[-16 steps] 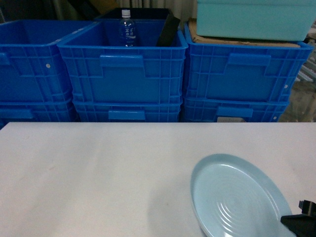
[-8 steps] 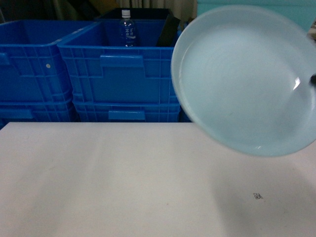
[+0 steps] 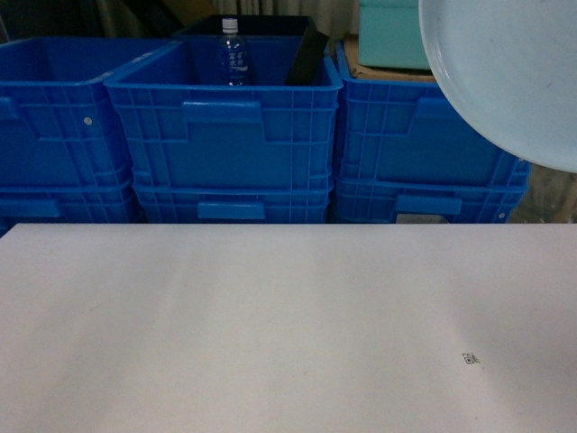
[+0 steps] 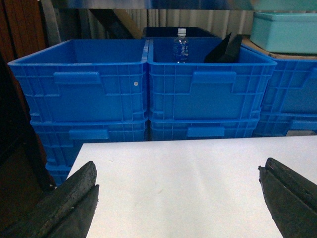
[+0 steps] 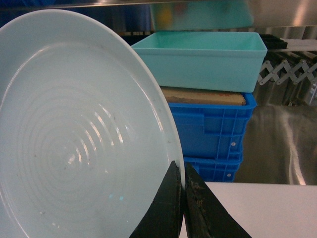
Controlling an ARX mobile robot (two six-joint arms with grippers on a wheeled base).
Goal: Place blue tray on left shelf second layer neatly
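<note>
While its rim is pinched between the closed fingers of the right gripper (image 5: 182,198), the blue tray (image 3: 514,72) hangs high at the upper right of the head view, tilted nearly on edge, apparently for carrying toward a shelf not in view. Raised well clear of the white table (image 3: 270,325), it fronts stacked blue crates (image 3: 225,135). Low over that table, the left gripper (image 4: 178,198) waits empty, fingers spread wide.

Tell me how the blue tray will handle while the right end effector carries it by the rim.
The blue tray looks rigid: it keeps its shape though held only at its rim by the right end effector. Its glossy surface suggests it could slip. Hanging off one edge pinch, it may swing or twist.
</note>
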